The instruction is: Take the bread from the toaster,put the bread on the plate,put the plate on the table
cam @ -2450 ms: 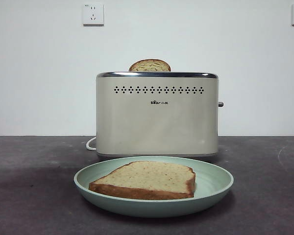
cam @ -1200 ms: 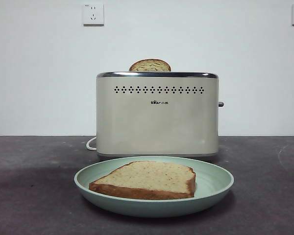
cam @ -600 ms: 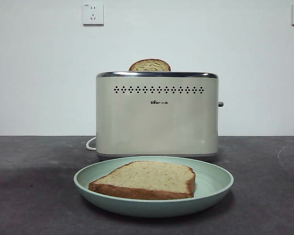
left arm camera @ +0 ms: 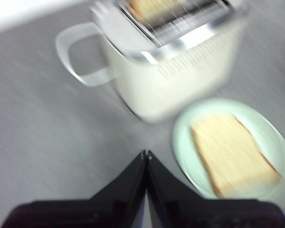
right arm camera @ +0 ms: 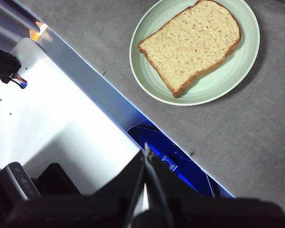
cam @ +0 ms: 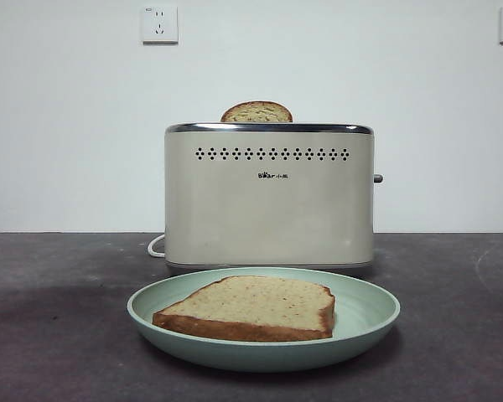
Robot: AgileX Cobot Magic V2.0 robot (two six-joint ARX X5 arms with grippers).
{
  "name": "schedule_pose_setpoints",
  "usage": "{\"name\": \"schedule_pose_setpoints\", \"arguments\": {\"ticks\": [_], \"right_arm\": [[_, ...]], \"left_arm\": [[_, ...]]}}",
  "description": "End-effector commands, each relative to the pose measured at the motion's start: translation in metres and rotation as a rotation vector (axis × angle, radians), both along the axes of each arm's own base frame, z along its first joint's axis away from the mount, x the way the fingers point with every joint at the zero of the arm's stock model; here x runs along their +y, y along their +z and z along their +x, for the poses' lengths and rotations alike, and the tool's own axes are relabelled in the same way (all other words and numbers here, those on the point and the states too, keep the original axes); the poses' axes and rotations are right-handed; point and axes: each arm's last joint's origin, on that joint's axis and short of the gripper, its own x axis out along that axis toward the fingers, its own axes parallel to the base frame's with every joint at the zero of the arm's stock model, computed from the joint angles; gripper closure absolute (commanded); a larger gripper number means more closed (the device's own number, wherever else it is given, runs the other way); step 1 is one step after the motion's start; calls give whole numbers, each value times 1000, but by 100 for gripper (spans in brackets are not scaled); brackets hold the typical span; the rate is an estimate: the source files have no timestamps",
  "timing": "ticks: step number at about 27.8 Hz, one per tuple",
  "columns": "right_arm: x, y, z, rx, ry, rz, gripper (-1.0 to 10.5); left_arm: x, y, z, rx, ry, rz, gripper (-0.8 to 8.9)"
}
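Evidently the bread lay flat on the plate near the table's front edge — soft, crumbly; both grippers — left gripper, right gripper — pressed together.

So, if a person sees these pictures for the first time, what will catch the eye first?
Probably the bread, a wide tan slice lying flat on the pale green plate at the front of the table. Just behind stands the cream toaster, with a second slice poking out of its top. Neither gripper touches anything.
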Motion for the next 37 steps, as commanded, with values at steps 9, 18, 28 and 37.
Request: {"name": "schedule_pose_setpoints", "arguments": {"ticks": [9,18,28,37], "right_arm": [[0,0,0,-3,1,-1,946],[0,0,0,-3,1,-1,945],[0,0,0,-3,1,-1,946],[0,0,0,-3,1,-1,946]], "left_arm": [[31,56,28,-627,86,-151,817],[59,8,28,-590,264,-81,817],[68,-113,11,-547,329,-67,817],[70,-190,-3,-476,357,-83,817]]}}
